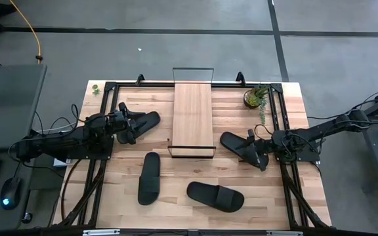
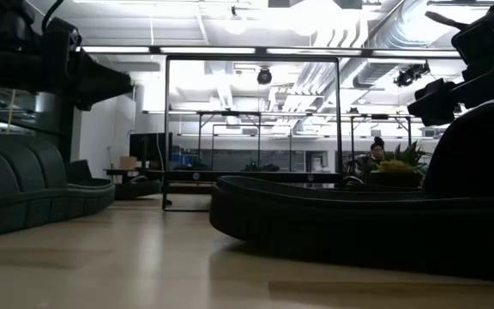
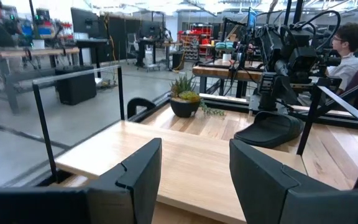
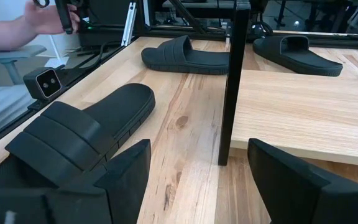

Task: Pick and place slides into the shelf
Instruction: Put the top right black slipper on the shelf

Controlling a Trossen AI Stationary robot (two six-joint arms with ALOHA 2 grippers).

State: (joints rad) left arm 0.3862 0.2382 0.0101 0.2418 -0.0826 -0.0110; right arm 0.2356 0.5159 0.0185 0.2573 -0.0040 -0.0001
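Observation:
The shelf [image 1: 192, 118], a light-wood plank in a thin black wire frame, stands mid-table. Four black slides lie sole-down on the tabletop: one at the left [image 1: 147, 122], one at the right [image 1: 233, 143], and two near the front [image 1: 149, 178] [image 1: 215, 196]. My left gripper [image 1: 127, 123] is open over the left slide's end, facing the shelf [image 3: 185, 155]; that slide is below its wrist view. My right gripper [image 1: 257, 149] is open above the right slide [image 3: 269, 130]. Its wrist view shows the shelf's corner post [image 4: 232, 81] between its fingers and a front slide [image 4: 79, 137] beside it.
A potted plant [image 1: 256, 97] stands at the far right of the table. Black frame rails [image 1: 104, 131] run along the table's left, right and far sides. A small camera [image 4: 45, 82] sits at the near edge. People show beyond the table [image 3: 347, 50].

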